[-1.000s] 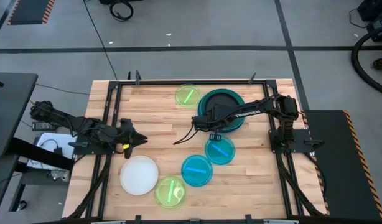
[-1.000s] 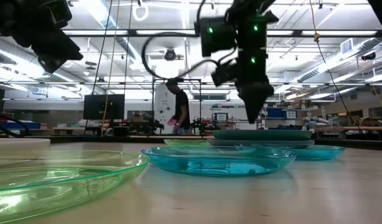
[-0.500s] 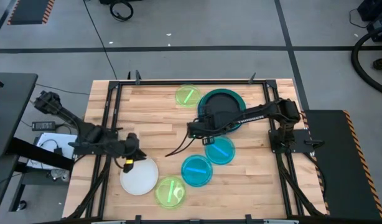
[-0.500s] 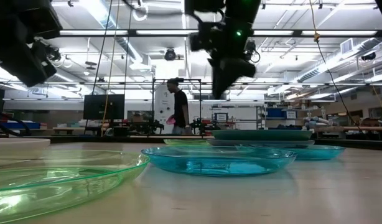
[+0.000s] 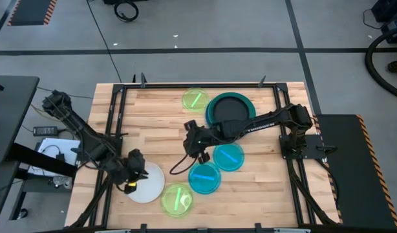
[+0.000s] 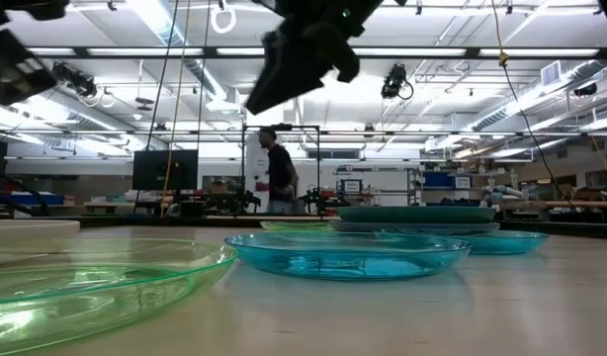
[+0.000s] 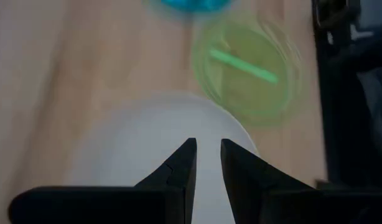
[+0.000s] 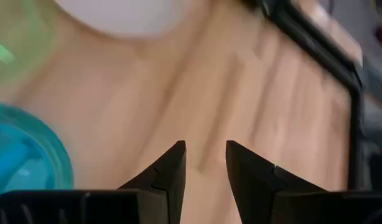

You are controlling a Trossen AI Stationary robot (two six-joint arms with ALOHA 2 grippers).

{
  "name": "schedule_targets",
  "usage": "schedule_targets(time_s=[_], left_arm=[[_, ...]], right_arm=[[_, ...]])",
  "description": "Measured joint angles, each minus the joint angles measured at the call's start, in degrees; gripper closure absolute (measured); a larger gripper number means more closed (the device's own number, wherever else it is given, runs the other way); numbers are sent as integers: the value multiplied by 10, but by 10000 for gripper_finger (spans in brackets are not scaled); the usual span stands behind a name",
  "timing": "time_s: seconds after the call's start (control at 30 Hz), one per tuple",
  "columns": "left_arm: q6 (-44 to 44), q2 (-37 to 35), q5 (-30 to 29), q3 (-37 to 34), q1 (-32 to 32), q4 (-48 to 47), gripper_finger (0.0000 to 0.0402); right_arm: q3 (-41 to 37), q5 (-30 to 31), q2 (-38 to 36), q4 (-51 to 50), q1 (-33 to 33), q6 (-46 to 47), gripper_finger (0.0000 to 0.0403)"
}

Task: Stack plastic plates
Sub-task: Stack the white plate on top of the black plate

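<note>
In the high view a black plate (image 5: 228,110) lies on a large teal plate (image 5: 245,103) toward the back, just right of the middle. A lime-green plate (image 5: 195,99) rests flat beside them. Two cyan plates (image 5: 228,156) (image 5: 204,177), a second lime-green plate (image 5: 177,199) and a white plate (image 5: 147,184) lie flat nearer the front. No blue plate shows. My left gripper (image 5: 138,172) (image 7: 206,149) hovers open above the white plate (image 7: 147,155). My right gripper (image 5: 187,139) (image 8: 205,149) hangs open over bare wood, left of the cyan plates.
A black metal frame (image 5: 114,103) borders the wooden table (image 5: 160,123). Bare wood lies across the table's left and middle. In the low view a person (image 6: 277,178) stands far behind the table, and the teal stack (image 6: 414,213) sits behind a cyan plate (image 6: 348,255).
My left gripper has swung toward the near edge and now stands over the white plate. My right gripper has left the black-and-teal stack, travelling toward the table's left and slightly nearer, over bare wood. No plate has moved.
</note>
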Motion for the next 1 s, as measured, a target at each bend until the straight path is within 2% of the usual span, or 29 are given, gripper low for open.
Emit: schedule_targets(time_s=[0.17, 0.33, 0.5, 0.73, 1.0], left_arm=[[-131, 13, 41, -1, -34, -17, 322], [-220, 14, 43, -1, -62, -27, 322], [-296, 49, 47, -2, -66, -56, 322], [-334, 124, 82, -2, -50, -58, 322], [-294, 218, 85, -2, 5, -51, 322]], right_arm=[[-1, -29, 23, 78, 7, -20, 280], [-1, -61, 68, 125, 24, -46, 280], [-2, -88, 89, 135, 28, -57, 280], [-2, -128, 84, 139, 16, -64, 280], [-2, -133, 87, 140, 5, -74, 280]])
